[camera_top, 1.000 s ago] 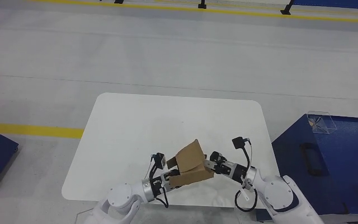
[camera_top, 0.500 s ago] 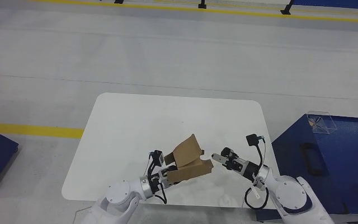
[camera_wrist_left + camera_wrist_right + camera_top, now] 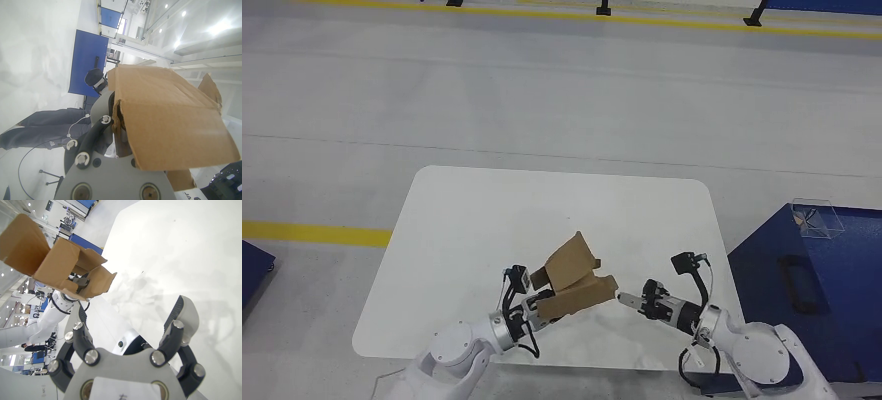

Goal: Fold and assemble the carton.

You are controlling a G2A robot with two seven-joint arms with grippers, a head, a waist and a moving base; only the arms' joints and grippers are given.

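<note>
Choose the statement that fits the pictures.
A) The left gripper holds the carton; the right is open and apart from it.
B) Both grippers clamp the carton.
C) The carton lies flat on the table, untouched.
A: the carton is held up by the left gripper, while the right gripper has its fingers spread with nothing between them, apart from the carton.

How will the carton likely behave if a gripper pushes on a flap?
The carton probably weighs little: the left gripper alone holds it up by one end. Its flaps, splayed at different angles, would likely hinge at their creases under a push. The ragged edge near the grip suggests it dents easily.
</note>
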